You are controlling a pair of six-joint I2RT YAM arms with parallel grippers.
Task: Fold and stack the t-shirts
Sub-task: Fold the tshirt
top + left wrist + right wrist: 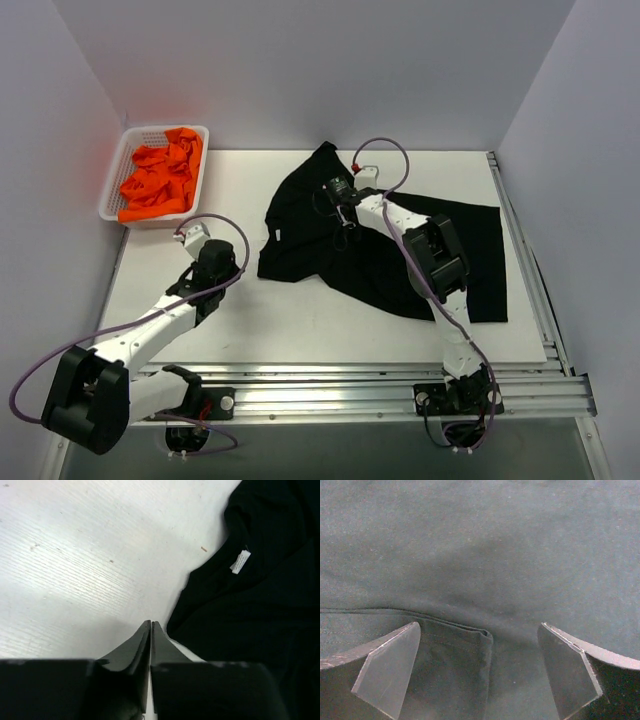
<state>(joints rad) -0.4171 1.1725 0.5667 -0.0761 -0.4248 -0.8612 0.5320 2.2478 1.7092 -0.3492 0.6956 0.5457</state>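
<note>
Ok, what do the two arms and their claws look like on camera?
Both the left arm and the right arm have white links with black joint housings and a lilac cable looping along each. The left claw and right claw each end in two flat, dark grey, wedge-shaped fingers.

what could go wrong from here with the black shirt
1. The right gripper is open over a doubled hem of the black t-shirt; closing here may pinch extra layers and bunch it.
2. The left gripper is shut above bare table beside the collar; pushing in unopened would likely shove the cloth rather than grasp it.
</note>
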